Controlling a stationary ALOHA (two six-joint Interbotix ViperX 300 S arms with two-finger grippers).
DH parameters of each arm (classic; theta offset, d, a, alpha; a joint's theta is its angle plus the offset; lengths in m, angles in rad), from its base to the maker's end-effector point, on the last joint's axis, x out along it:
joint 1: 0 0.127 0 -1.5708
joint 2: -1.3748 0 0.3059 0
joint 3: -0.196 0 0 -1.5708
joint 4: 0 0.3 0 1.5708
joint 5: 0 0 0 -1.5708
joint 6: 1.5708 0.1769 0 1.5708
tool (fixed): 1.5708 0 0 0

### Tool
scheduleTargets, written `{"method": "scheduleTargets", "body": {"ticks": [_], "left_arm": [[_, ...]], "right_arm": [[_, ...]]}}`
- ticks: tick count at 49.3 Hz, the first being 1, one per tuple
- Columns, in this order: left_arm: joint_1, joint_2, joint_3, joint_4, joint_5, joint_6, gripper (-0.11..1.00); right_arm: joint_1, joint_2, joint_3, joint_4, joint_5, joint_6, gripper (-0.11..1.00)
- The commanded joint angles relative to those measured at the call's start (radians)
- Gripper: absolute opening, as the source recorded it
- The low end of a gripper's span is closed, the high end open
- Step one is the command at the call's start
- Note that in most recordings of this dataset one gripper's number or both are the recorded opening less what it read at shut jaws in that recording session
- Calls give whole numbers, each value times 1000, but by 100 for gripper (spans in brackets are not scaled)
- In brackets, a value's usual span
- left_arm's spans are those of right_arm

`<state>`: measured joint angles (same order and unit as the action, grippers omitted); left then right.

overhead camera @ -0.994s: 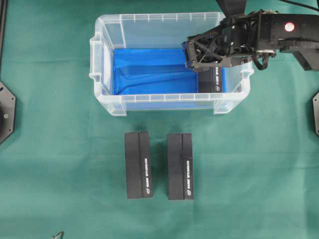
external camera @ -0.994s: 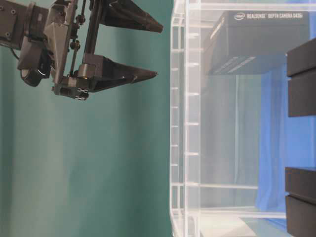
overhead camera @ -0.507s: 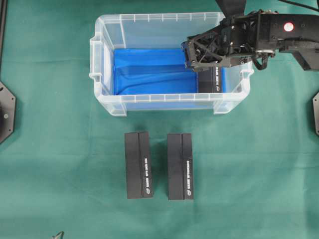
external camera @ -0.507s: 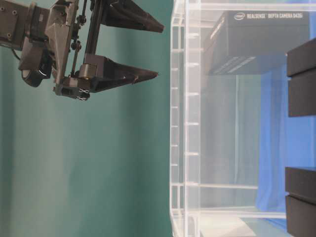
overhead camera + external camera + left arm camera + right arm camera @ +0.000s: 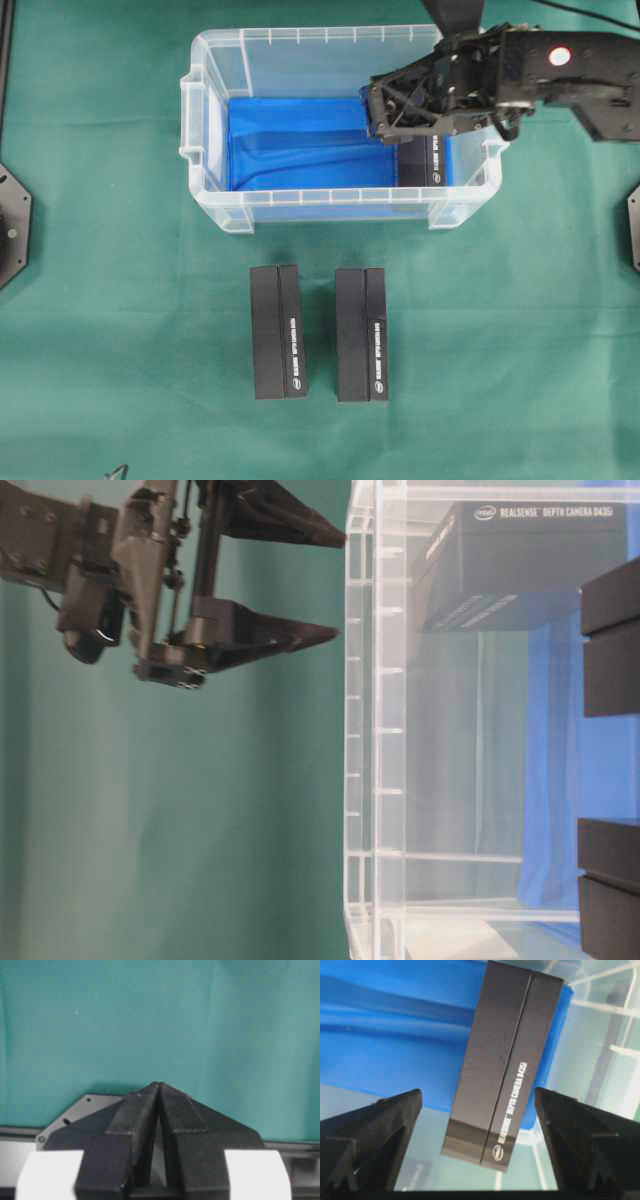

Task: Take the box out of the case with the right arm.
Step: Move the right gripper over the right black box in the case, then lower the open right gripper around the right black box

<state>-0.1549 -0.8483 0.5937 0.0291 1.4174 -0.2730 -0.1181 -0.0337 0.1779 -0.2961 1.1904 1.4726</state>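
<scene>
Far left of the right arm's spread jaws, off the overhead frame's edge apart from a dark base plate (image 5: 12, 228): left gripper (image 5: 159, 1091), pointed at bare green cloth (image 5: 150, 1020), fingers clenched tip to tip with nothing between.

Nearer, left of and below the spread jaws in the overhead view: two black boxes (image 5: 278, 331) (image 5: 361, 333) lying side by side on the green cloth, outside the case.

Directly left of the jaws: clear case (image 5: 210, 130) with blue lining (image 5: 300, 145) on its floor.

Between and beneath the jaws: the box (image 5: 502, 1060), black, lying flat on the blue lining at the case's right end, white lettering along one long side. In the right wrist view, one fingertip (image 5: 407, 1105) to the box's left and the other to its right, both clear of it.

Right gripper (image 5: 385, 115) released, jaws wide, grasping nothing, hanging above the case's right end. In the table-level view the tips (image 5: 325, 635) are just outside the case's rim; possibly level with it, hard to judge from that angle.

Right of the jaws: right arm (image 5: 560, 70) reaching in from the frame's right edge.
</scene>
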Motion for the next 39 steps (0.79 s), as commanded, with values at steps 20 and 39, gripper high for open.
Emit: {"method": "scheduleTargets", "body": {"ticks": [20,39], "left_arm": [[-5,3,-5,3,-9,0,0],[-3,5,8,2,-21,0,0]], "right_arm": [[-21,20,58,-35,-48,32,93],[-31,52,109,-32,-146,72,93]]}}
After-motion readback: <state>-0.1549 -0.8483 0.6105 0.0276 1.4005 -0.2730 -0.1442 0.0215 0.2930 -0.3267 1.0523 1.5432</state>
